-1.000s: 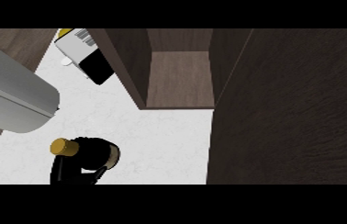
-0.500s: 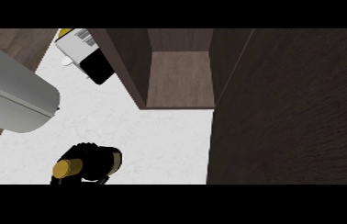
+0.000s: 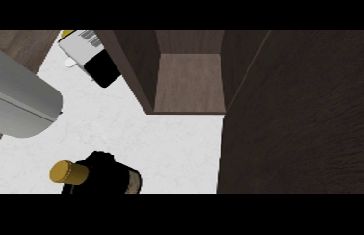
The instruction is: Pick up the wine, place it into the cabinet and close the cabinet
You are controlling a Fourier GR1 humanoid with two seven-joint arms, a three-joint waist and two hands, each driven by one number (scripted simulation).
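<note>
Head view: since a second ago our left hand [image 3: 107, 174], curled around the wine bottle [image 3: 69, 172], has shifted it, so transfer toward the open cabinet [image 3: 188, 82] proceeds.

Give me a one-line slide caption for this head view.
Wine bottle is held above the white counter before the open cabinet.

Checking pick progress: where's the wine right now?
Head view, lower left: wine above the white counter, a black hand holding it, left of the open cabinet.
</note>
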